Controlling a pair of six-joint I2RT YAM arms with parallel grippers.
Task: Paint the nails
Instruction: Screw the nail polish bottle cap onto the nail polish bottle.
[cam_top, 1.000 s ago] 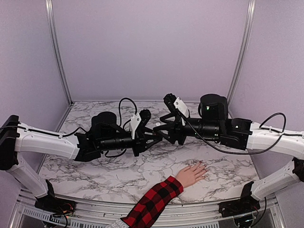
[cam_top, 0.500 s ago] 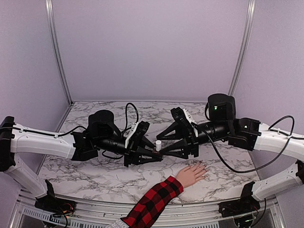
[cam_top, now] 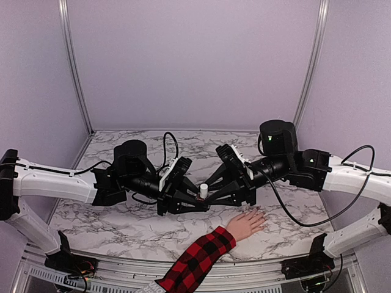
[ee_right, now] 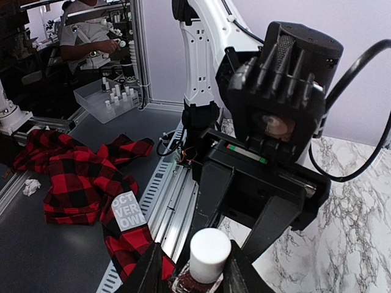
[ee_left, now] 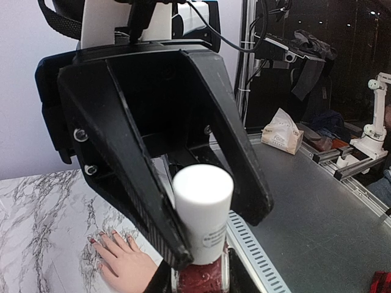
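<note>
The nails [ee_left: 101, 235] lie apart from both grippers. Left gripper [cam_top: 198, 200] clenched on small dark-red glass polish bottle [ee_left: 201, 278]; right gripper [cam_top: 209, 194] straddles its white cylindrical cap [ee_left: 203, 201], gap showing, not clamped. Risk: off-centre pinch twists bottle loose, spill. Pale flesh-coloured hand [cam_top: 246, 224], plaid sleeve [cam_top: 195, 259], flat on marble table [cam_top: 110, 223] at 5 o'clock; long axis 8-to-2, nails at the 2 end.

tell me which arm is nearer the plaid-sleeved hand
Right. The right arm reaches in just behind the hand; the left arm, holding the polish bottle, comes from farther left.
</note>
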